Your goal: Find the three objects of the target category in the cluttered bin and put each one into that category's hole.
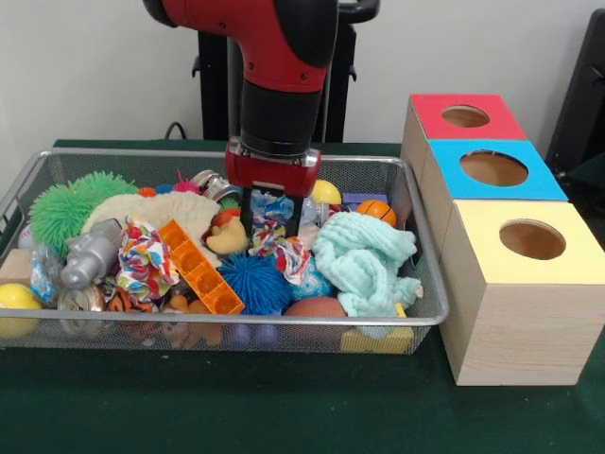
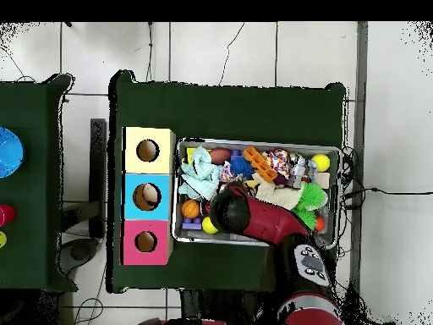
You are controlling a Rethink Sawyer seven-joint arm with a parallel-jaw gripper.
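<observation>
The wire mesh bin (image 1: 430, 312) is full of toys; it also shows in the overhead view (image 2: 334, 152). My gripper (image 1: 272, 216) reaches down into the bin's middle, open around a frilly fabric ball (image 1: 281, 248) whose strips show between the fingers and hang below them. A second fabric ball (image 1: 142, 257) lies to the left, beside an orange block (image 1: 198, 267); it also shows in the overhead view (image 2: 277, 159). A third is not visible. The hole (image 1: 532, 239) in the yellow-topped box is right of the bin, and it shows in the overhead view (image 2: 147, 151) too. There the arm (image 2: 245, 212) hides the gripper.
A mint muslin cloth (image 1: 364, 260), a blue spiky ball (image 1: 255, 282), a green spiky ball (image 1: 66, 208), a silver toy (image 1: 90, 255) and a small basketball (image 1: 375, 210) crowd the bin. The blue-topped box (image 1: 454, 175) and red-topped box (image 1: 430, 113) stand behind the yellow one.
</observation>
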